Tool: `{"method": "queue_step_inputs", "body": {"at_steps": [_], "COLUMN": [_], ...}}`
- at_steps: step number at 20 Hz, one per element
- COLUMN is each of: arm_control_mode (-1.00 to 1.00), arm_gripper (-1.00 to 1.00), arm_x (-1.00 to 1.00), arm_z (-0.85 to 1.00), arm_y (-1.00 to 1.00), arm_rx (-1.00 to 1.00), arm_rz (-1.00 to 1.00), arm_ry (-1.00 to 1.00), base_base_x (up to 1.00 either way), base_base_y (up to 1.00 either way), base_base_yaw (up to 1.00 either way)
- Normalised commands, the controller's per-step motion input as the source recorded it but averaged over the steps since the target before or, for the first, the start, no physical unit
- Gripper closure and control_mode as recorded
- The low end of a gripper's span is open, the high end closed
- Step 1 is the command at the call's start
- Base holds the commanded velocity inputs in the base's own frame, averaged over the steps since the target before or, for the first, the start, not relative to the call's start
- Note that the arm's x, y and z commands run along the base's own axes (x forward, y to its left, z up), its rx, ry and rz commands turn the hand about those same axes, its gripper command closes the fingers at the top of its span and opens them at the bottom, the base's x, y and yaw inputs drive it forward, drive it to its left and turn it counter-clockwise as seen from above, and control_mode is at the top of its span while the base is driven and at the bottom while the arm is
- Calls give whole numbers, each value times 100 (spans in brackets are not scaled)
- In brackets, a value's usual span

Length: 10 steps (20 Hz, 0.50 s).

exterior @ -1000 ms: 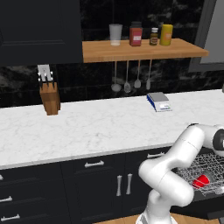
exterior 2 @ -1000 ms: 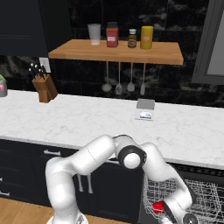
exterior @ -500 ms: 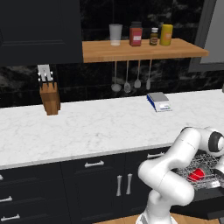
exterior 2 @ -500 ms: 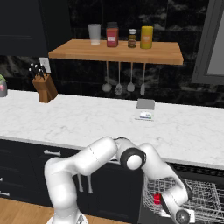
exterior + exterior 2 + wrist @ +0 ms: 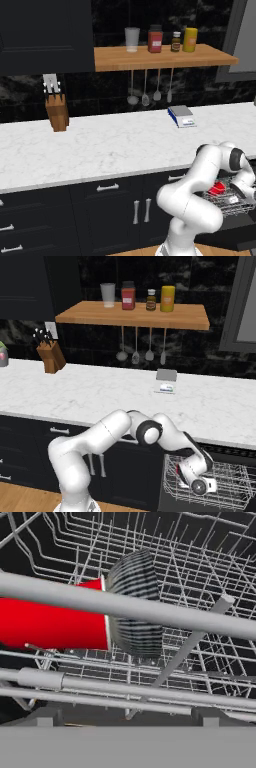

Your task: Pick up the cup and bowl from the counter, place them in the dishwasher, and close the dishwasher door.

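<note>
Counter (image 5: 115, 145): long white marble top, running the full width over dark cabinet fronts. Knife block (image 5: 56, 111) stands at its back left edge; small scale (image 5: 181, 116) at its back edge, right of centre.

Dishwasher (image 5: 210, 496): under the counter's right end, grey wire rack (image 5: 227, 487) pulled out.

Arm bends down from the base into the rack; gripper (image 5: 198, 482) sits low among the rack wires, jaws spread wide, holding nothing.

Cup (image 5: 55, 624): red, lying on its side inside the rack, mouth toward the right in the hand view, grey rack bars crossing in front of it. Left base view shows it as a red patch (image 5: 216, 189) near the rack's left edge, just beside the hand.
</note>
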Motion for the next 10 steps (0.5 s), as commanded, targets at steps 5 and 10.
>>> {"method": "queue_step_inputs", "body": {"at_steps": [5, 10], "arm_control_mode": [-100, -100], "arm_gripper": [-100, -100], "arm_x": [16, -100], "arm_z": [9, 26], "arm_y": [-18, -60], "arm_rx": [4, 8], "arm_rz": [-2, -9], "arm_ry": [-9, -4], "base_base_x": [0, 0], "base_base_y": [0, 0], "base_base_yaw": [0, 0]}}
